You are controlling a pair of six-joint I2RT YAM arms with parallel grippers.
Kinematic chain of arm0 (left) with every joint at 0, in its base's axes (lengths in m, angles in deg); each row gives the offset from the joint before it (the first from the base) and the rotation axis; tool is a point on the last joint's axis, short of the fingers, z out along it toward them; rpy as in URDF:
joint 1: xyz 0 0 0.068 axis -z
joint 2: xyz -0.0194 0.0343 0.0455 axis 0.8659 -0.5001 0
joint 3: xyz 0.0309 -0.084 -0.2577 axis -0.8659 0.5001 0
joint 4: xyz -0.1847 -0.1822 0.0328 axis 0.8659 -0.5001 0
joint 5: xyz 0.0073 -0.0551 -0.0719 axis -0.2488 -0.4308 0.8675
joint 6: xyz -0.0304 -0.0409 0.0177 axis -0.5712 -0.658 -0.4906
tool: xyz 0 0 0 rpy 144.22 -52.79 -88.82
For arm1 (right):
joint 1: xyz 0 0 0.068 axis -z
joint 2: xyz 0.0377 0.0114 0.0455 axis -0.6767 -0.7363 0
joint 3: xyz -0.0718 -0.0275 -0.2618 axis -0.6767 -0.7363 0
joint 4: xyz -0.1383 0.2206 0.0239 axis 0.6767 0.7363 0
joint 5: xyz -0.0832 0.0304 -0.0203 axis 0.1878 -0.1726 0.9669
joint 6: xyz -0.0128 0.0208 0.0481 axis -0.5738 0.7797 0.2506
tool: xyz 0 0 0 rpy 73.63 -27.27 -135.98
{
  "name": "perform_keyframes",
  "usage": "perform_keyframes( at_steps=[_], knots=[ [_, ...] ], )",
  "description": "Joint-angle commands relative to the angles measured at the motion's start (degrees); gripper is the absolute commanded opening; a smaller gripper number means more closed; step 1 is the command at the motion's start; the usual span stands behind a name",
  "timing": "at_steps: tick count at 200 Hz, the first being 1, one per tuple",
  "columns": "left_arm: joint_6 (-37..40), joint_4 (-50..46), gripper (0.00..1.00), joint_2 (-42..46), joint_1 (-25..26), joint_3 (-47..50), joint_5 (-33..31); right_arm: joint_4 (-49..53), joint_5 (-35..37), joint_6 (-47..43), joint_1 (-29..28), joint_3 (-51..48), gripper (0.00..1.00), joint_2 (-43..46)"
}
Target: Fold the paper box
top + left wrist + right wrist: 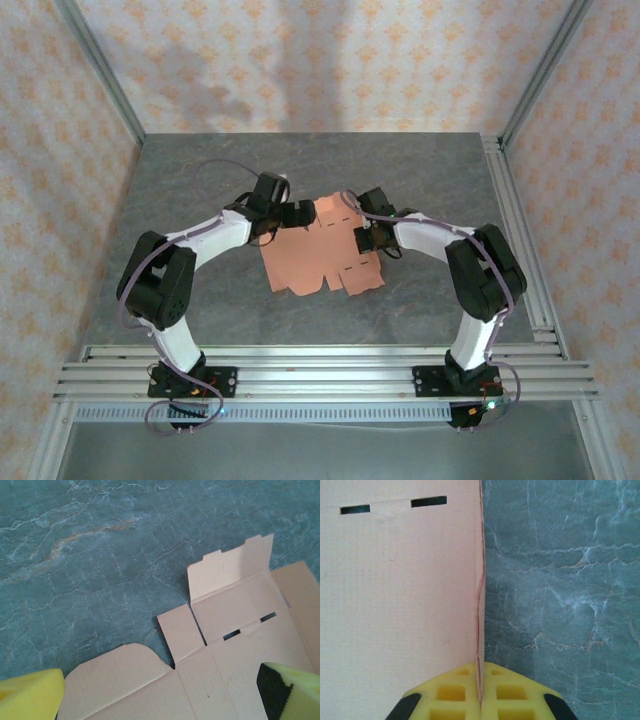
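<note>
The paper box [320,255] lies nearly flat in the middle of the bench [200,180], so the folding seems hardly begun. The right hand [480,697] is clenched on the edge of one panel. The left hand [298,214] hangs released beside it.

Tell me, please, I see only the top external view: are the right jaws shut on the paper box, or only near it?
Observer: Shut on it. In the right wrist view the right jaws pinch a thin edge of the paper box, seen edge-on between the yellow fingers.
Operator: And the left jaws?
Observer: Wide open in the left wrist view. A yellow finger sits in each lower corner, with nothing clamped between them.
Operator: Is any flap raised?
Observer: The far flap with two tabs looks tilted up from the sheet.
</note>
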Motion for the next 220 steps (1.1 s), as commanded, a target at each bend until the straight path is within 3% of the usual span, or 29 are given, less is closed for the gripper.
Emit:
perform_keyframes(
  at_steps=[1, 88, 139, 220],
  knots=[
    [3.99, -3.34, 0.99, -1.75, 0.22, -2.32, -0.39, -2.36, -0.37, -1.45, -0.36, -1.05, 0.0, 2.9],
    [10.45, -3.46, 0.93, -9.57, -2.05, -8.89, 9.64, -8.09, -5.5, -2.66, -0.36, -5.35, 0.0, 6.63],
    [10.48, -5.49, 0.93, -12.92, -2.71, -12.05, 11.86, -10.44, -8.38, -2.31, -0.36, -6.4, 0.0, 7.45],
    [7.24, -3.18, 0.92, -12.93, -2.59, -11.31, 17.43, -8.72, -6.11, -2.75, -0.36, -4.96, 0.0, 5.74]
  ],
)
